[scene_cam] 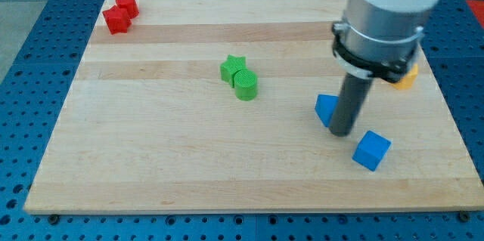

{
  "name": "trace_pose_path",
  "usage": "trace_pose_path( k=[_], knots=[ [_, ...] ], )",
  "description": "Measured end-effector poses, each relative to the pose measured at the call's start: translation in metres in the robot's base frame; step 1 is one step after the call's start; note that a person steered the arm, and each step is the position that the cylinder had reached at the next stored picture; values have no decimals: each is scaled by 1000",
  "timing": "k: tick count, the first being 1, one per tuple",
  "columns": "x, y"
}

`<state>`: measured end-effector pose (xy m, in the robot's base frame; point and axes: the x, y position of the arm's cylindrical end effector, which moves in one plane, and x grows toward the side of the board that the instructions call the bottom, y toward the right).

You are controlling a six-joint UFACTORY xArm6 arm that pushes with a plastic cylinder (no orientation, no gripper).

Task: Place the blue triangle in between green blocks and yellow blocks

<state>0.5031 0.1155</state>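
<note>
The blue triangle lies on the wooden board right of centre. My tip stands right against its right side, at its lower edge. A green star and a green cylinder touch each other near the board's middle, to the left of the triangle. A yellow block shows at the view's right, mostly hidden behind the arm; its shape cannot be made out. A blue cube lies just below and right of my tip.
Two red blocks sit together at the board's top left corner. The arm's grey and white body covers the board's top right part. The board's right edge runs close to the yellow block.
</note>
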Motion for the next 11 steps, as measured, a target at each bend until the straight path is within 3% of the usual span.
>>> trace_pose_path(
  k=[2,6,11],
  knots=[
    [-61,-76],
    [5,-33],
    [-60,1]
  ],
)
